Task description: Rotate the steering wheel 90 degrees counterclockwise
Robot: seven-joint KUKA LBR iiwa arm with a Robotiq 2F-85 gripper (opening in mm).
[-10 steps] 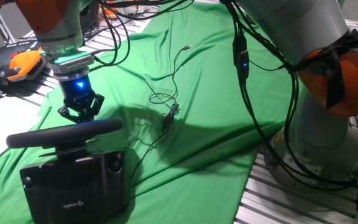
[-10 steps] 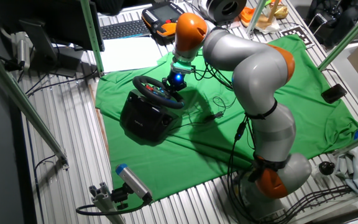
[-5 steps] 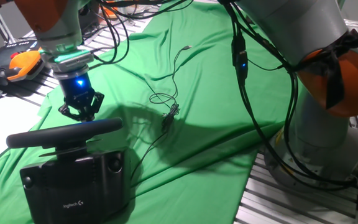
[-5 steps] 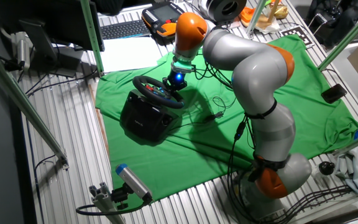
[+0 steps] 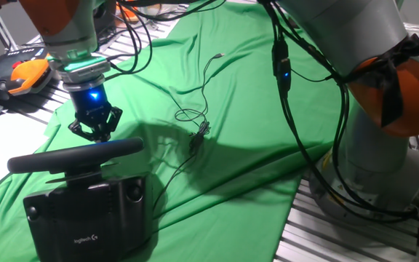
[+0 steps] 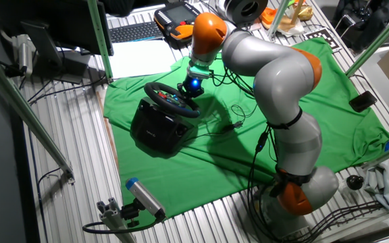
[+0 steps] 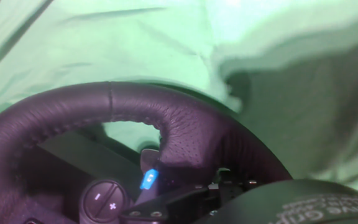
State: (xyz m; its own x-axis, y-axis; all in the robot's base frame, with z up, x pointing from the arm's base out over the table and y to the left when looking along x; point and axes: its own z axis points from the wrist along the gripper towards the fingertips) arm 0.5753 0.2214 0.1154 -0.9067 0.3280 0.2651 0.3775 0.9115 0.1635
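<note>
The steering wheel [image 5: 75, 155] is a black padded rim, seen edge-on, on a boxy black base [image 5: 86, 218] with a white Logitech logo, at the front left of the green cloth. It also shows in the other fixed view [image 6: 172, 100]. My gripper [image 5: 93, 135] hangs close over the wheel's face, with its fingers shut and nothing between them. It glows blue at the wrist. In the hand view the rim [image 7: 135, 112] fills the lower frame, very close, with a small blue marking [image 7: 148, 180] and a round button below it.
A green cloth [image 5: 253, 109] covers the table. A thin black cable [image 5: 198, 124] lies on it right of the wheel. An orange-and-black tool [image 5: 24, 75] lies at the far left. The arm's base [image 5: 384, 160] stands at the right.
</note>
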